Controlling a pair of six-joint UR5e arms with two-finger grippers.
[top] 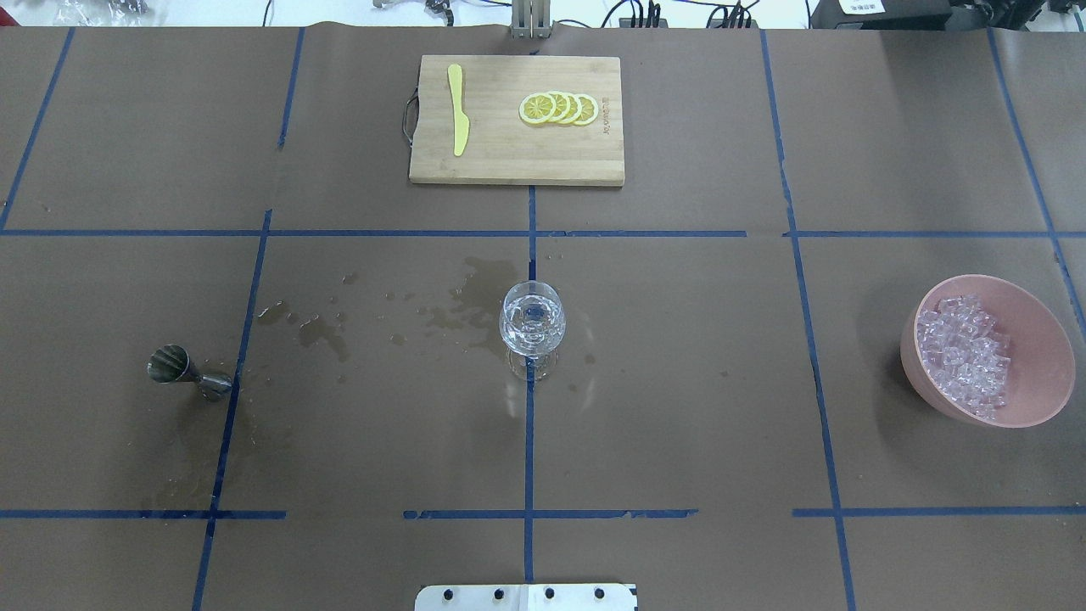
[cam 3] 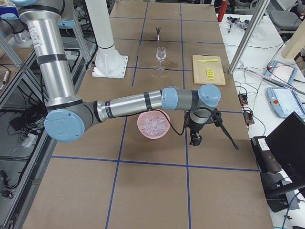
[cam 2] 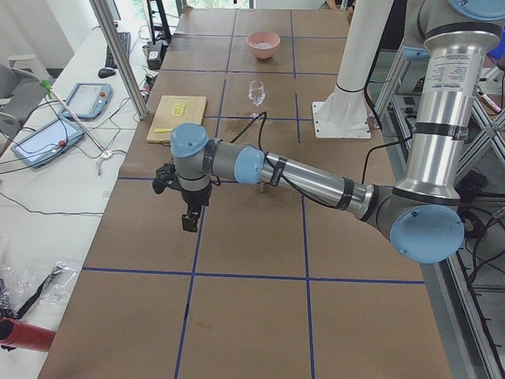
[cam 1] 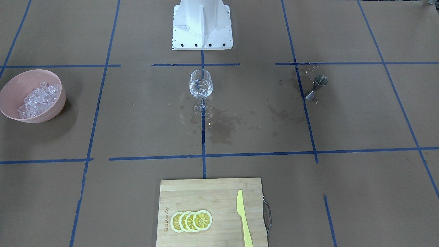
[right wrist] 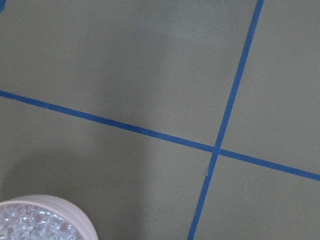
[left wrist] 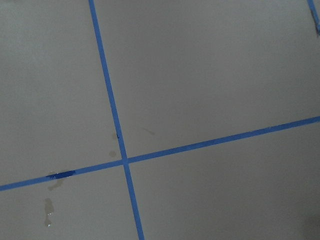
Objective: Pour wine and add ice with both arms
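A clear stemmed glass (cam 1: 201, 90) stands mid-table, also in the overhead view (top: 532, 322); something clear glints in its bowl, and I cannot tell wine from ice there. The ice (cam 1: 37, 99) is heaped in a pink bowl (cam 1: 51, 109) at the robot's right, also overhead (top: 967, 356). A steel jigger (top: 188, 372) stands at the robot's left. My left gripper (cam 2: 189, 225) hangs over bare paper, far from the jigger. My right gripper (cam 3: 195, 140) hangs just beside the bowl (cam 3: 143, 129). I cannot tell if either is open or shut.
A bamboo cutting board (top: 509, 165) with lemon slices (top: 559, 109) and a yellow knife (top: 458, 119) lies at the far side. Dark wet stains (top: 322, 331) spread between jigger and glass. The white pedestal (cam 1: 202, 31) stands behind the glass. The bowl rim (right wrist: 45, 202) shows in the right wrist view.
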